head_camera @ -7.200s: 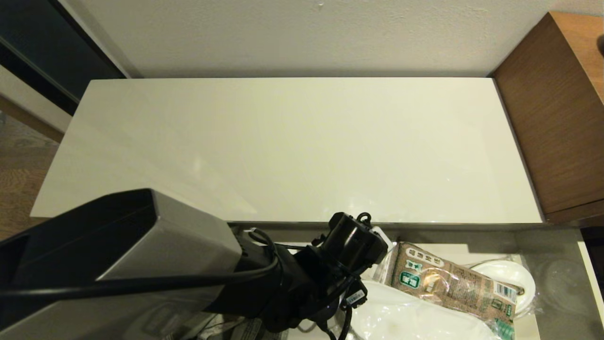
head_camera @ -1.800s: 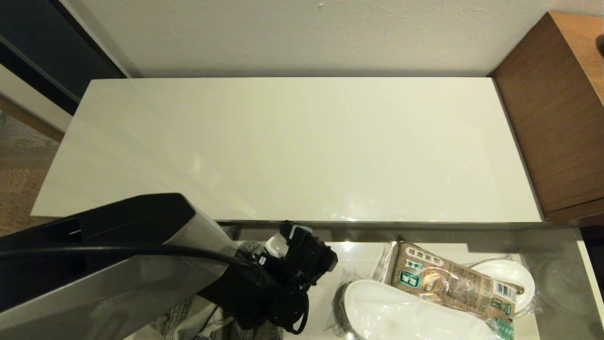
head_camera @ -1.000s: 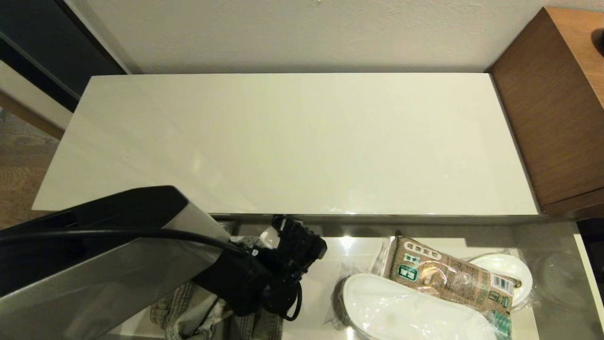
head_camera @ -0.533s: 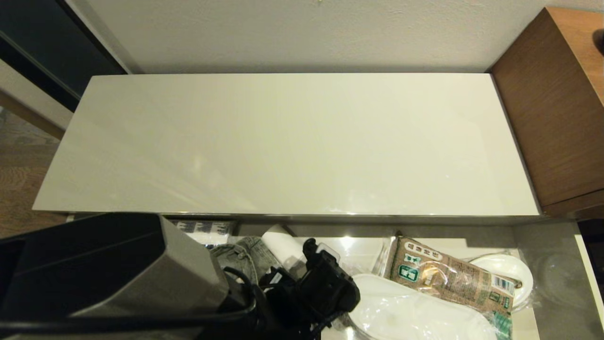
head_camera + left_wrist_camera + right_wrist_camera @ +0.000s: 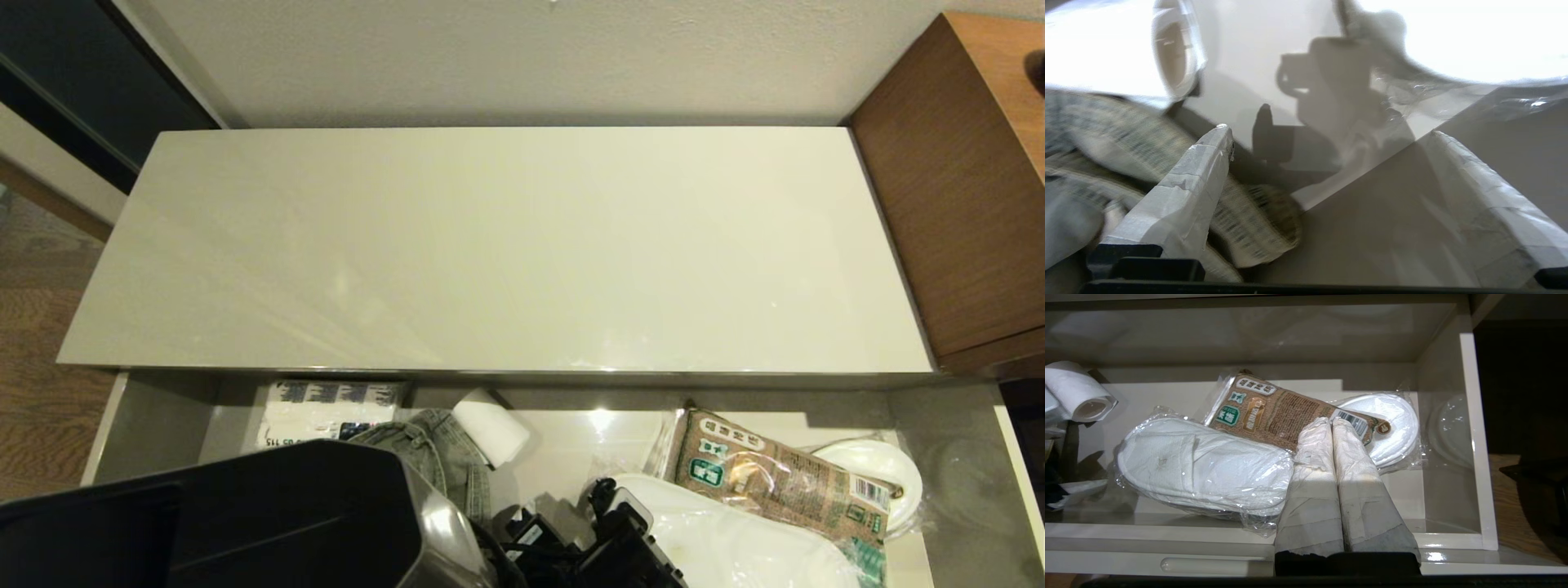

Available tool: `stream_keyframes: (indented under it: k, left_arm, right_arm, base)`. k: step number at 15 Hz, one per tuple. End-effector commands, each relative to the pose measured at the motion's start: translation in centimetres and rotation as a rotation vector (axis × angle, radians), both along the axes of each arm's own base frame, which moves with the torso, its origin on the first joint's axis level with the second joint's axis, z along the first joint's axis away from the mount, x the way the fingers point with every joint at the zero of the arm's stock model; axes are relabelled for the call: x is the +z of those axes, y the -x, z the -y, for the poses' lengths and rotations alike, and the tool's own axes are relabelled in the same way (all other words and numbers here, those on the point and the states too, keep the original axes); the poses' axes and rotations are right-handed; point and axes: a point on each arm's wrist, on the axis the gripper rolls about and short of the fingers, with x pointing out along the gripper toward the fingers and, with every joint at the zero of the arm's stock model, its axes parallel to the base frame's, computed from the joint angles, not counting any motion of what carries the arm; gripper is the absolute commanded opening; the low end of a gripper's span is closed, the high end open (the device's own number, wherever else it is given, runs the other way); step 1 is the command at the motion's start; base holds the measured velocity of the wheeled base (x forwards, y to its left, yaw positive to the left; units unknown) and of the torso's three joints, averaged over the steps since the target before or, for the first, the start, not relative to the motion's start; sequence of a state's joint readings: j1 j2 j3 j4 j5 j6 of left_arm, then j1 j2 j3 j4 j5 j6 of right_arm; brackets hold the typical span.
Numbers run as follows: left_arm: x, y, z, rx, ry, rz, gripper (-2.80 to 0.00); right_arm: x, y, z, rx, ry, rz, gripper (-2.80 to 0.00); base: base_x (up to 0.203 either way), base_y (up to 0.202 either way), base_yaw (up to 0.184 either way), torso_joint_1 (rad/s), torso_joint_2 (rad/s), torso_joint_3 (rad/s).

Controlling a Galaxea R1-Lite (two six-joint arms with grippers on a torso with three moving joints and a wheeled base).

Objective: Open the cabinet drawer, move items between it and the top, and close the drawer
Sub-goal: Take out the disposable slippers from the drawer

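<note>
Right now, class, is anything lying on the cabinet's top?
No: the top shows only bare glossy surface, while the slippers lie in the open drawer.

The cabinet drawer (image 5: 155, 416) stands pulled out below the front edge of the top (image 5: 498, 245), a glossy pale beige slab lying bare. Inside the drawer, the grey-green denim garment (image 5: 445, 457) lies crumpled left of the middle, its stitched seams showing. The white slippers (image 5: 1204, 469), flat and sealed in clear plastic wrap, lie towards the drawer's right, one near its front wall and the other further back.
</note>
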State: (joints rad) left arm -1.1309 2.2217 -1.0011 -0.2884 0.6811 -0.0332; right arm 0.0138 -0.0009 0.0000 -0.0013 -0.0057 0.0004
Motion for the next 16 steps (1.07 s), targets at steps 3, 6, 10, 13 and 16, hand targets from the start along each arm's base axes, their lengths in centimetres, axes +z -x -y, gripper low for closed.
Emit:
stream_keyframes:
  k: [3, 6, 10, 13, 16]
  left_arm:
    - [-1.3, 0.2, 1.0, -0.013, -0.016, -0.005, 0.00]
    - [-1.3, 0.2, 1.0, -0.013, -0.016, -0.005, 0.00]
    - [-0.3, 0.8, 0.0, -0.034, -0.003, -0.026, 0.00]
    - [0.8, -0.2, 1.6, -0.033, 0.051, 0.004, 0.00]
    - [2.2, -2.0, 2.0, -0.032, 0.059, 0.040, 0.00]
  right_arm:
    - [-0.1, 0.2, 0.0, 0.000, 0.000, 0.021, -2.80]
    - [-0.1, 0.2, 0.0, 0.000, 0.000, 0.021, -2.80]
    - [-0.1, 0.2, 0.0, 0.000, 0.000, 0.021, -2.80]
    - [-0.1, 0.2, 0.0, 0.000, 0.000, 0.021, -2.80]
    - [-0.1, 0.2, 0.0, 0.000, 0.000, 0.021, -2.80]
  base:
    - [0.000, 0.000, 0.000, 0.000, 0.00, 0.000]
    - [0.000, 0.000, 0.000, 0.000, 0.00, 0.000]
    - [0.000, 0.000, 0.000, 0.000, 0.00, 0.000]
    - [0.000, 0.000, 0.000, 0.000, 0.00, 0.000]
    - [0.000, 0.000, 0.000, 0.000, 0.00, 0.000]
